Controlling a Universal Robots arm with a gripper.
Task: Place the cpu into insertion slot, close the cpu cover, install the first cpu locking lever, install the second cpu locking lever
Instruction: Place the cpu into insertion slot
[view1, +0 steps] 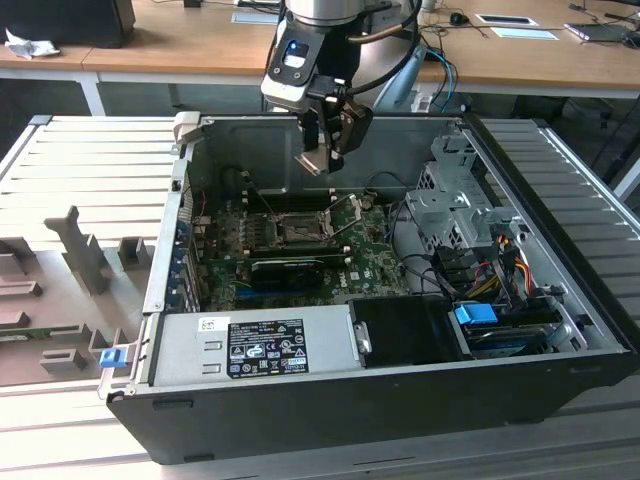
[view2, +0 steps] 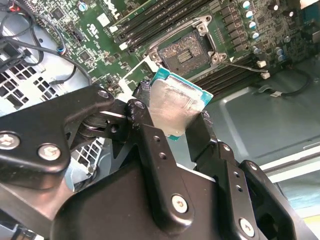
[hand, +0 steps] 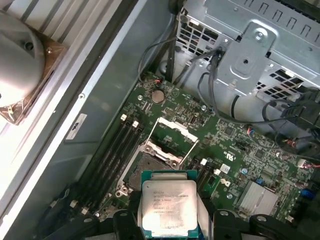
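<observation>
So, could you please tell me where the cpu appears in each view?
Exterior view: the cpu is held in the pincer, raised over the green board.
Second wrist view: cpu, clamped, just short of the slot.
First wrist view: cpu, printed face showing, beside the slot.
Shared landmark: the insertion slot.

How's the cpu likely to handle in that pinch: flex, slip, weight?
Probably stiff: the cpu sits flat and unbent in the gripper. Possibly slippery: its metal top looks smooth, and it seems pinched only by two opposite edges. Likely light: it is a thin plate on a thin green board.
</observation>
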